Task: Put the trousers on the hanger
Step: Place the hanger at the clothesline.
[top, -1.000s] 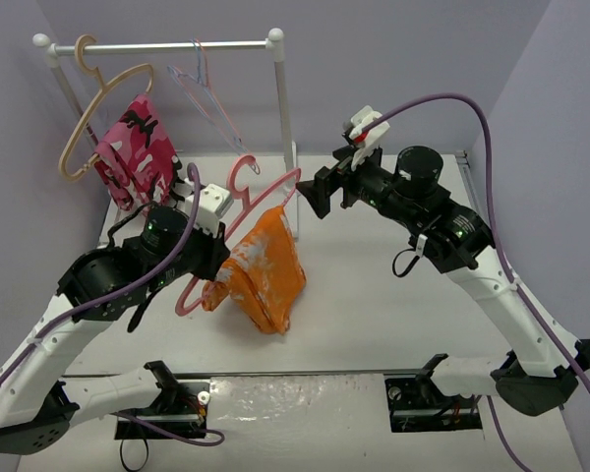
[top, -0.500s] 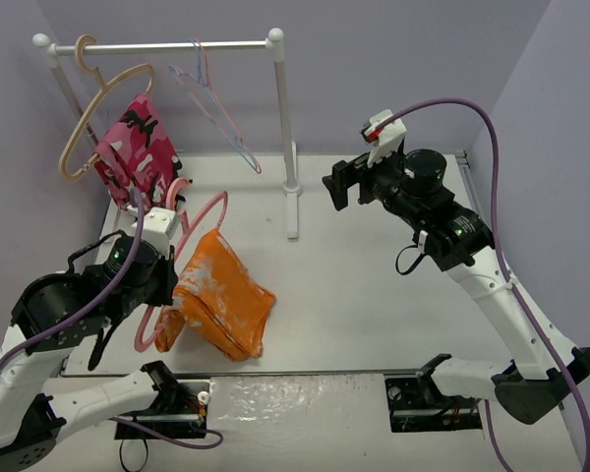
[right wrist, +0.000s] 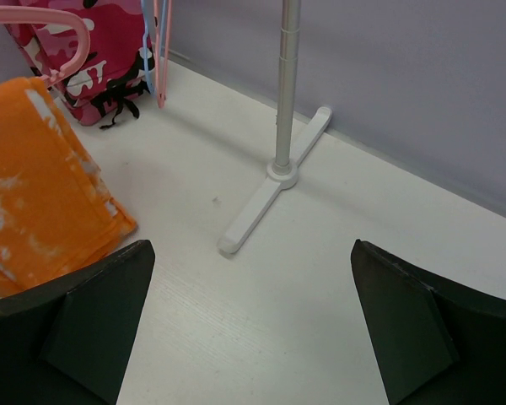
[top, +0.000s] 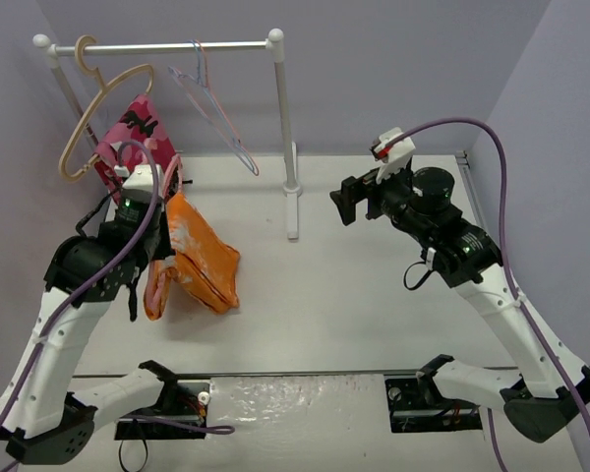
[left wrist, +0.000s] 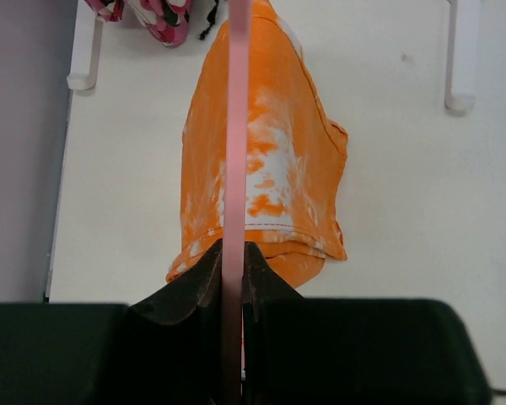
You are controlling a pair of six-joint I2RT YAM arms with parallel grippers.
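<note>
Left hand (left wrist: pixel 232 257) closed on the edge of the salmon-pink hanger (left wrist: pixel 238 118), which runs straight out ahead of its fingers. The orange trousers (left wrist: pixel 278 177) lie folded over the hanger just beyond the fingertips, with more cloth falling to one side than the other. Right hand (top: pixel 347 202), well apart across the bench (top: pixel 374 295), has its jaws spread wide and grips nothing.

Judged from the drape, the main step is done: the trousers are on the hanger. What is left, if anything, appears to be evening the cloth or hooking the hanger onto the rail (top: pixel 177 45) above the left hand, beside the pink-and-red garment (top: pixel 128 133). Whether the trouser hem touches the bench cannot be told.
</note>
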